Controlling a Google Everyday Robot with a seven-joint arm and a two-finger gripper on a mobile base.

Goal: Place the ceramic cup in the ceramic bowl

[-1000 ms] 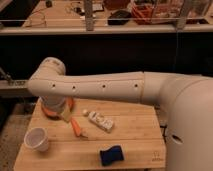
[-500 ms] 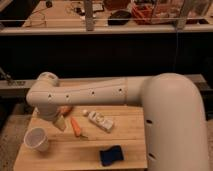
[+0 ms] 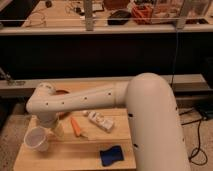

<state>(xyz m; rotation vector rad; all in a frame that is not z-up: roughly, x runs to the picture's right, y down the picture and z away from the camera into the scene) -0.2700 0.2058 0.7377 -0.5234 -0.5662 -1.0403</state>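
The white ceramic cup [image 3: 37,138] stands upright near the front left corner of the wooden table [image 3: 75,150]. The orange-brown ceramic bowl [image 3: 62,92] sits at the back left, mostly hidden behind my white arm, with only a sliver of its rim showing. My arm reaches from the right across the table and bends down at the left. My gripper [image 3: 53,129] hangs just right of the cup, close to its rim, and is largely hidden under the wrist.
An orange carrot-like object [image 3: 76,126] lies in the middle of the table. A white tube-like bottle [image 3: 100,121] lies to its right. A blue object [image 3: 111,156] lies near the front edge. A dark shelf wall stands behind the table.
My arm has swung lower and farther forward-left, bringing the wrist down next to the cup. It now covers most of the bowl. The cup and the other objects have not moved.
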